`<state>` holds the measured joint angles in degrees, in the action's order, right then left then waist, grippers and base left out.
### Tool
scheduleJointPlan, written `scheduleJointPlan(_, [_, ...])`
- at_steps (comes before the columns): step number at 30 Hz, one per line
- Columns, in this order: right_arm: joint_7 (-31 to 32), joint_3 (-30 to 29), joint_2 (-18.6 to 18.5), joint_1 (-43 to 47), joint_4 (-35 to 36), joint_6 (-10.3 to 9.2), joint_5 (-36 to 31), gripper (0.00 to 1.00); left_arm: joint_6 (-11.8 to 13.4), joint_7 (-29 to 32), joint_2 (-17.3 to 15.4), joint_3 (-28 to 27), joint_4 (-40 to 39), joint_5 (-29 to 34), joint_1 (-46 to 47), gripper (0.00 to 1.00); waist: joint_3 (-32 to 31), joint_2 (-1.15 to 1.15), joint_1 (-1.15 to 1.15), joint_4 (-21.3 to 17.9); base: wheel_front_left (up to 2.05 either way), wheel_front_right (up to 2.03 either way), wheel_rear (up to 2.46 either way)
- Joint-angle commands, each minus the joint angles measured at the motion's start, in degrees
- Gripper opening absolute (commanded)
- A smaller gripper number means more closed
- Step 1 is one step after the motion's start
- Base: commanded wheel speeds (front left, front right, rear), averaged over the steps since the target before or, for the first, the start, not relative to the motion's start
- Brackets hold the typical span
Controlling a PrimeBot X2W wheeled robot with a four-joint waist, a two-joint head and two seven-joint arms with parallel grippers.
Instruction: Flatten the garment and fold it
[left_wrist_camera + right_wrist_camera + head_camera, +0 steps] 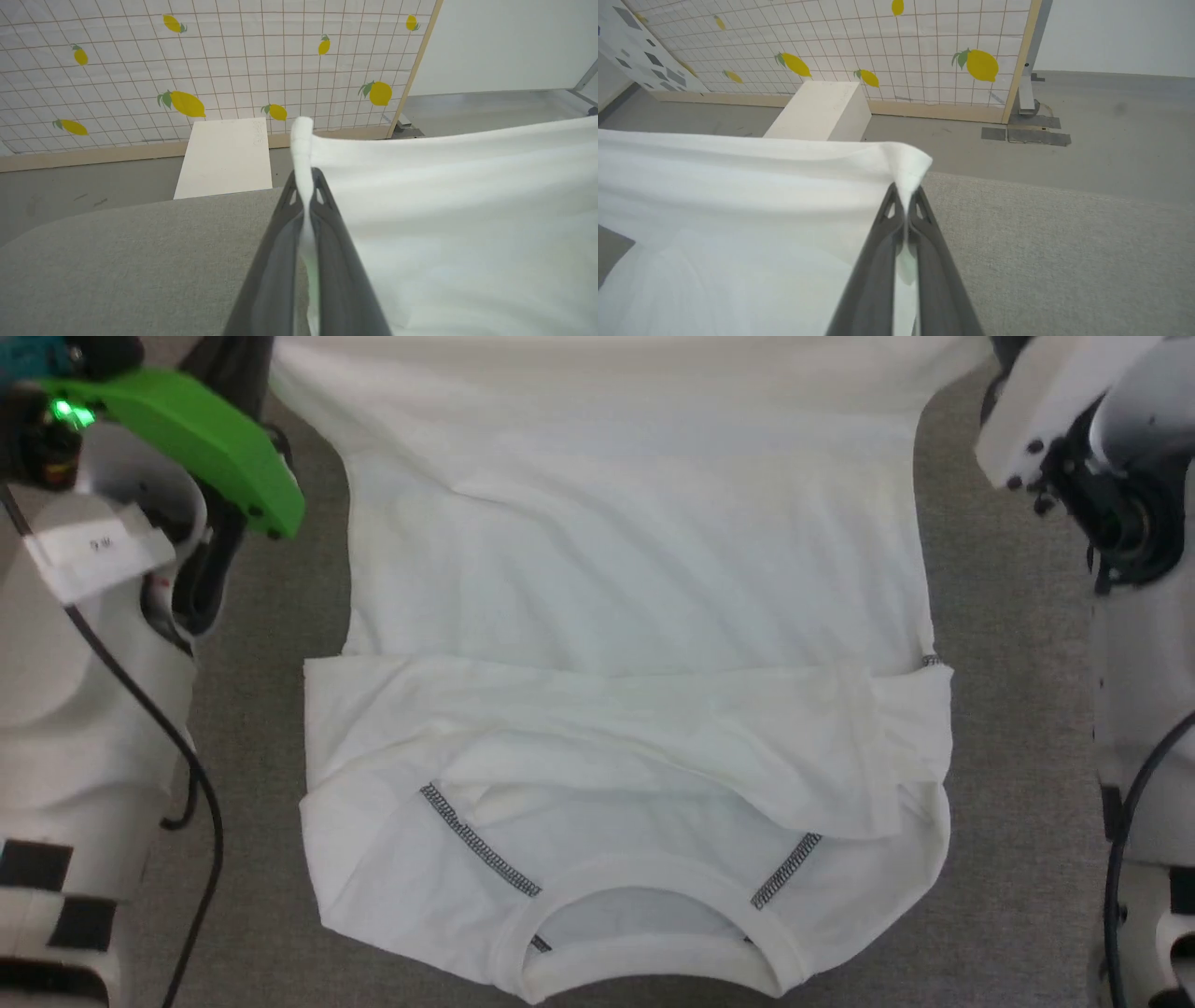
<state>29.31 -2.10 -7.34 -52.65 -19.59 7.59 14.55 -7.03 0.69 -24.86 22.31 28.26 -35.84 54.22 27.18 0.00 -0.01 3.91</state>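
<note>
Garment [635, 569] collar nearest, long axis running away, left fingers [275, 261] and right fingers [873, 270] pinching its far corners

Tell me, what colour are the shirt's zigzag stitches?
Grey stitching on the white shirt; clearest in the head view.

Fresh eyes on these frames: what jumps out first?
The white garment fills the middle of the grey surface, collar nearest the robot. The left gripper and the right gripper are each shut on a corner of it. Beyond stands a lemon-print wall with a white box at its foot.
</note>
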Motion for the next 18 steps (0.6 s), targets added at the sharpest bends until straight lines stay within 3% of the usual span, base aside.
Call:
scheduleJointPlan(1, [0.07, -0.52, -0.44, 3.13, 1.37, -0.10, 1.43, 0.00, -0.17, -0.80, -0.56, -0.34, -1.34, -1.31, -2.75, 0.00, -6.36, 0.00, 0.01, 0.13, 0.00, 0.00, 0.00])
scheduleJointPlan(7, [2.62, -3.18, -0.32, 18.19, 9.46, -0.10, 7.02, 0.00, 2.45, -2.44, -1.92, -2.98, -10.74, -5.44, -17.00, 0.00, -13.17, 0.00, 0.01, -0.35, 0.00, 0.00, 0.00])
scheduleJointPlan(18, [8.86, -7.39, 3.11, 42.07, 22.44, -0.10, 11.43, 0.00, 12.56, -3.55, -2.24, -5.77, -26.96, -9.53, -44.55, 0.00, -20.96, 0.00, 0.01, -0.83, 0.00, 0.00, 0.00])
